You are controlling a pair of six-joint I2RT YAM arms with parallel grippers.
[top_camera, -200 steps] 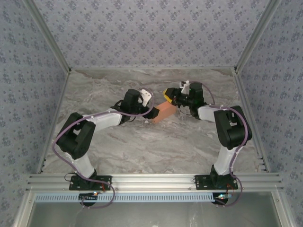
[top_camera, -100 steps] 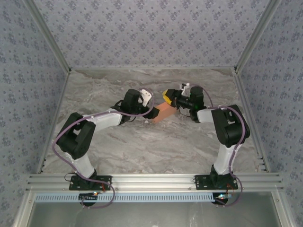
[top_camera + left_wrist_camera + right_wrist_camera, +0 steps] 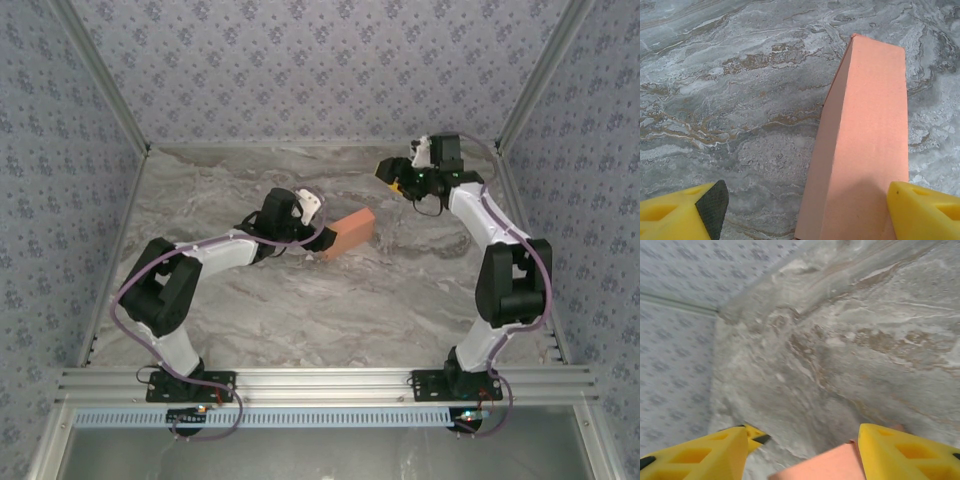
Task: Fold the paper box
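The paper box (image 3: pixel 352 232) is a closed salmon-orange rectangular box lying on the marble table. My left gripper (image 3: pixel 316 232) sits at its near-left end. In the left wrist view the paper box (image 3: pixel 870 140) runs away from the left gripper (image 3: pixel 805 200), which is open. One finger stands well clear on the left and the other finger (image 3: pixel 925 210) hangs over the box's right edge. My right gripper (image 3: pixel 388 170) is open, raised near the back right, apart from the box. In the right wrist view the right gripper (image 3: pixel 804 440) looks across the table, with only a corner of the paper box (image 3: pixel 830 467) showing at the bottom.
The marble table (image 3: pixel 300 300) is closed in by patterned walls (image 3: pixel 320 70) at the back and both sides. An aluminium rail (image 3: pixel 320 380) carrying the arm bases runs along the near edge.
My right gripper opened, let go of the box's right end and pulled back up toward the back right corner. The box and the left arm stayed put.
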